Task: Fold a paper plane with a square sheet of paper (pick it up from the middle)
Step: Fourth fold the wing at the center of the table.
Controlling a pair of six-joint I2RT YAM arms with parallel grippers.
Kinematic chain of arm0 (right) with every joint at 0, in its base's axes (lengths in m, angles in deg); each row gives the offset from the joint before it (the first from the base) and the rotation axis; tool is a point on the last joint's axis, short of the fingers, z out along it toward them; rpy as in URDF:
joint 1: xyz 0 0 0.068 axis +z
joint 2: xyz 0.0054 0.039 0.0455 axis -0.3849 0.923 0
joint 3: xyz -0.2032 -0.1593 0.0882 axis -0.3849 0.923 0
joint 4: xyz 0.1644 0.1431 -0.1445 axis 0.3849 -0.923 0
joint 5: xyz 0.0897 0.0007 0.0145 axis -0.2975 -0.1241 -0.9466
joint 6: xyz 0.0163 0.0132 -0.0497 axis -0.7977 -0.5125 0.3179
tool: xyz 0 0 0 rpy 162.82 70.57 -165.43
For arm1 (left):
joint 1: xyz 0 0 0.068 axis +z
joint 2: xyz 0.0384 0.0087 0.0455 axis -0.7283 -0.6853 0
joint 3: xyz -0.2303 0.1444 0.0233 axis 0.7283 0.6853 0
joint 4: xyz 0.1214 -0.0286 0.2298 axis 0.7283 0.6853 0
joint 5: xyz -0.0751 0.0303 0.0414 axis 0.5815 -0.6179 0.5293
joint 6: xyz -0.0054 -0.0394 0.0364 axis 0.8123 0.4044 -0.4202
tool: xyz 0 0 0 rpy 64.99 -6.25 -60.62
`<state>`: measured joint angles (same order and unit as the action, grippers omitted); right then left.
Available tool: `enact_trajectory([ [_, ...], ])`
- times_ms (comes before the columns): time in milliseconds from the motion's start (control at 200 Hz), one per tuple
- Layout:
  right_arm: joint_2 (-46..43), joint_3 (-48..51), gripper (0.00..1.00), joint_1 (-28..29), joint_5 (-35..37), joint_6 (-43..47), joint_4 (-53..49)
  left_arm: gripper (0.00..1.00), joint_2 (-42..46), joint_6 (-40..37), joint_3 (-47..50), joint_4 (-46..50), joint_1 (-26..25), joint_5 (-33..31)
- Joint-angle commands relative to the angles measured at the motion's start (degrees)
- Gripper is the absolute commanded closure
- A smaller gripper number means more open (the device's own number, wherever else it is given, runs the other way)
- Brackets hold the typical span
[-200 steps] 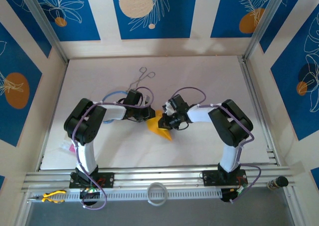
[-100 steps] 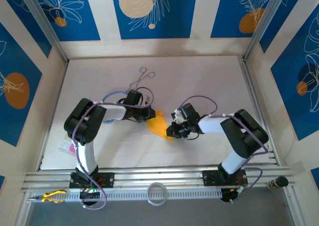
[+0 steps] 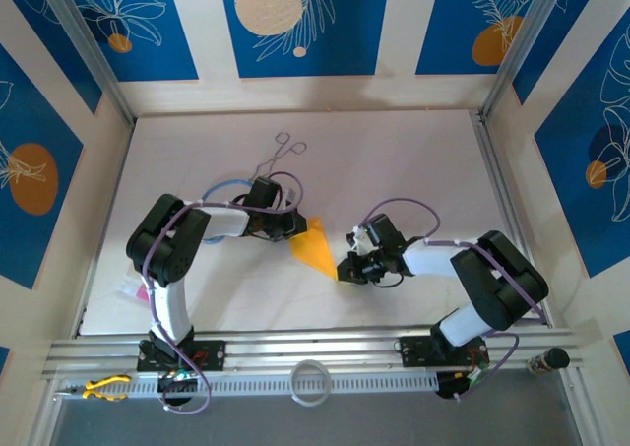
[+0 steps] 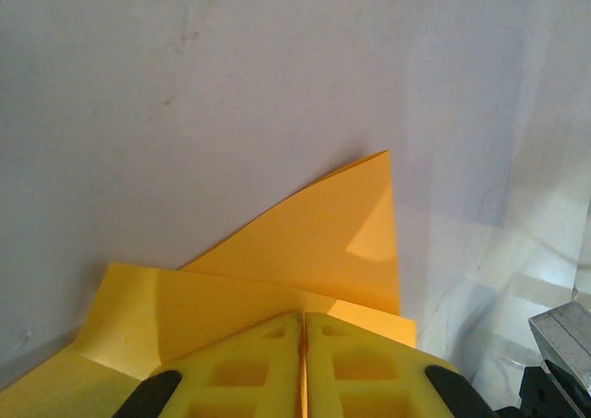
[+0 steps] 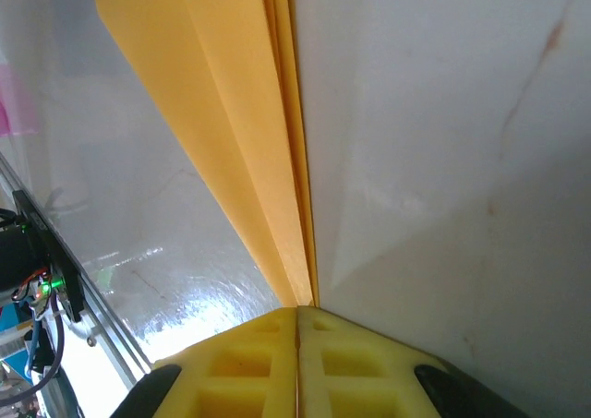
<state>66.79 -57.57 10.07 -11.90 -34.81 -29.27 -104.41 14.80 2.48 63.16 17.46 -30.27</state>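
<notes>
Both grippers are pinched shut on the slim, pointed orange-yellow paper plane (image 3: 317, 247) lying on the white surface (image 3: 413, 170): left gripper (image 3: 291, 227) at its wide far end, right gripper (image 3: 346, 269) at the near tip. It looks feather-light, floppy and easily creased, so grabbing the stacked fold spine seems safest.

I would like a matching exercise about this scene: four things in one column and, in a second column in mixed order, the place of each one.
Things:
1. paper plane
2. metal forceps
3. white ring
4. yellow-handled pliers

Places:
A. at the middle of the near rail
B. between the left gripper and the right gripper
C. on the far half of the table
D. at the near left corner

Pairs: 1-B; 2-C; 3-A; 4-D
</notes>
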Motion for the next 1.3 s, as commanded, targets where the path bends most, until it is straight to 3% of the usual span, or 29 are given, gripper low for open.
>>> enact_trajectory([
  [0, -0.65, 1.34, 0.92, 0.25, -0.49, 0.87, -6.7, 0.89, -2.5, 0.16, 2.18, 3.42, 0.82, -3.32],
  [450, -7.54, -2.61, 0.91, 0.21, 4.29, -1.85, -12.1, 0.89, -0.66, 2.95, 2.87, 2.61, 0.9, -2.8],
  [760, -8.22, -3.17, 0.77, -0.05, 3.73, -9.5, -9.24, 0.89, 1.76, 4.39, 3.22, 2.16, 1.06, -3.15],
  [975, -7.86, -1.86, 0.73, -0.07, 2.81, -15.01, -5.91, 0.89, 1.97, 4.66, 3.42, 2.39, 1.15, -2.93],
  [1151, -8.32, -1.87, 0.73, -0.32, 6.23, -17.52, -11.77, 0.89, 1.87, 4.66, 3.91, 2.24, 1.37, -2.36],
  [1296, -9.56, 1.49, 0.66, -0.41, 3.19, -19.89, -6.15, 0.89, 1.59, 5.18, 4.27, 1.32, 1.5, -1.84],
])
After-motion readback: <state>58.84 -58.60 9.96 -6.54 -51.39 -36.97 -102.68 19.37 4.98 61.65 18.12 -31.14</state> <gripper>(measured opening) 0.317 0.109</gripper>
